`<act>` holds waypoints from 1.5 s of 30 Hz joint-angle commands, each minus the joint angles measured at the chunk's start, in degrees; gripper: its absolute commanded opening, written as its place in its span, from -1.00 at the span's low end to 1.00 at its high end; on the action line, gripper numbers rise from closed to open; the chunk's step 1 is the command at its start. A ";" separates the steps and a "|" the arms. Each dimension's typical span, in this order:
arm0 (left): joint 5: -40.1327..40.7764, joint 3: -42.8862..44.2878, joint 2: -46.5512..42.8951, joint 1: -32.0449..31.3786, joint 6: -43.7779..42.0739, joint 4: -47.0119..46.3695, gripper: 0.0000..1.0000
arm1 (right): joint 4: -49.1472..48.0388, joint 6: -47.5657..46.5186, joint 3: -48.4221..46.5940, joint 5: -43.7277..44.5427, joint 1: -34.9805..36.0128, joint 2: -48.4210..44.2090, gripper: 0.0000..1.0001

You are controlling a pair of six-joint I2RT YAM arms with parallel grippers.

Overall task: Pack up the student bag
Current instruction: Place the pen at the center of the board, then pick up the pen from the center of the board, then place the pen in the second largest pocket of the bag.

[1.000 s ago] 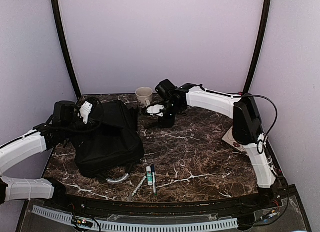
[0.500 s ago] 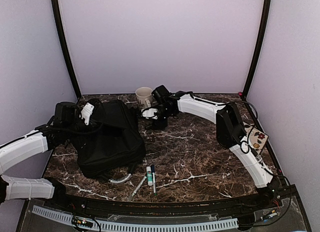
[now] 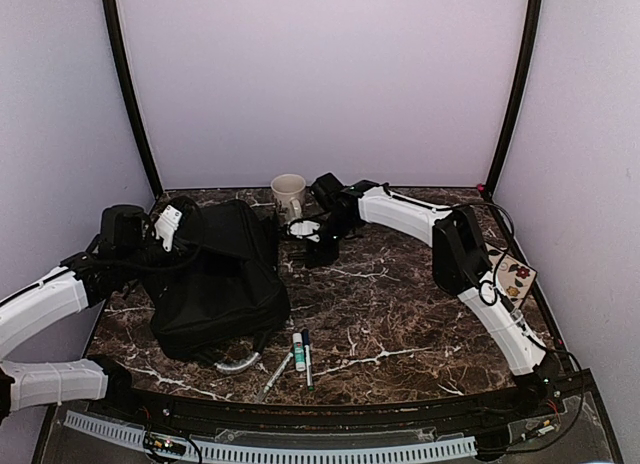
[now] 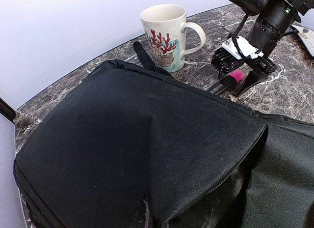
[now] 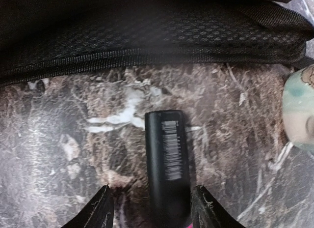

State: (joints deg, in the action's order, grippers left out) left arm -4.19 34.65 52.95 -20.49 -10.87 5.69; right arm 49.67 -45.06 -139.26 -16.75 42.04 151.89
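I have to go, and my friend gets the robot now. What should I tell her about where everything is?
Left pincer: shut, apparently pinching the fabric at the far-left end of the student bag.
Right pincer: open, straddling a black marker beside the bag's right edge, near the mug; not gripped.
Done: nothing can be confirmed as packed; the bag's inside is hidden.
Left to do: grip the marker and put it in the bag, then probably the pens by the bag's near side.

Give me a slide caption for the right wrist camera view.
Open right claw straddles a black barcoded marker lying on the marble table, just short of the student bag.
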 commanded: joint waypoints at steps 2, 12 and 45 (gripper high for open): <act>-1.09 0.51 -4.06 -0.51 -0.66 -5.87 -0.99 | 7.93 4.23 4.06 -4.52 -0.21 -0.96 -0.03; -0.43 -0.08 -5.30 -0.50 -1.15 -6.40 -0.99 | -0.23 18.89 10.51 -2.07 -0.12 -5.93 -0.11; -9.77 15.40 13.39 -0.69 7.89 -6.05 -1.00 | -2.11 14.06 20.21 0.05 9.44 -32.85 -0.67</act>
State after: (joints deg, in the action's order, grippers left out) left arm -10.98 45.56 65.89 -20.91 -4.82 7.14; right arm 49.23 -29.69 -115.94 -16.86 47.53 117.95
